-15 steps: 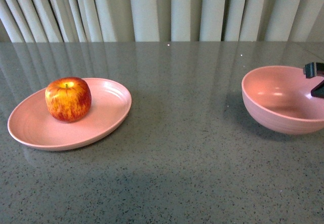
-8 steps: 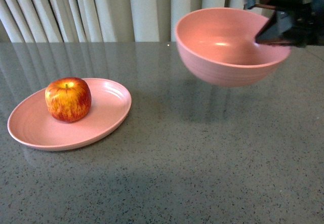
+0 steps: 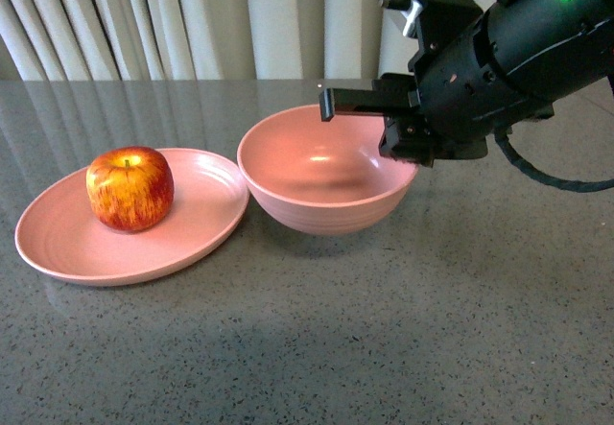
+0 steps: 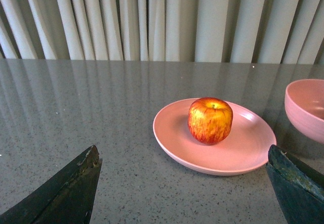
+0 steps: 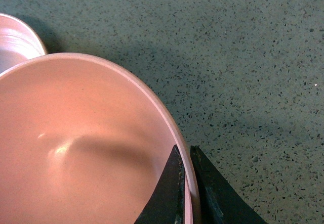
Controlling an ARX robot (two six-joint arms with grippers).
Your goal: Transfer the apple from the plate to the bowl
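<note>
The red and yellow apple (image 3: 129,188) sits near the middle of the shallow pink plate (image 3: 197,222). The deep pink bowl (image 3: 326,171) is right beside the plate's right rim, just above the table, and is empty. My right gripper (image 3: 403,150) is shut on the bowl's right rim; in the right wrist view the right gripper (image 5: 185,155) pinches the rim of the bowl (image 5: 76,148). My left gripper (image 4: 183,151) is open and empty, short of the plate (image 4: 238,150) and the apple (image 4: 210,120). The bowl's edge (image 4: 306,107) shows there too.
The grey speckled table (image 3: 384,329) ends at pale pleated curtains (image 3: 288,22) behind. The right arm's black body (image 3: 518,51) hangs over the table's right back part. The plate's rim (image 5: 12,44) shows in a corner of the right wrist view.
My right gripper has carried the bowl from the far right, up through the air, leftward and down next to the plate. The apple and plate have not moved.
</note>
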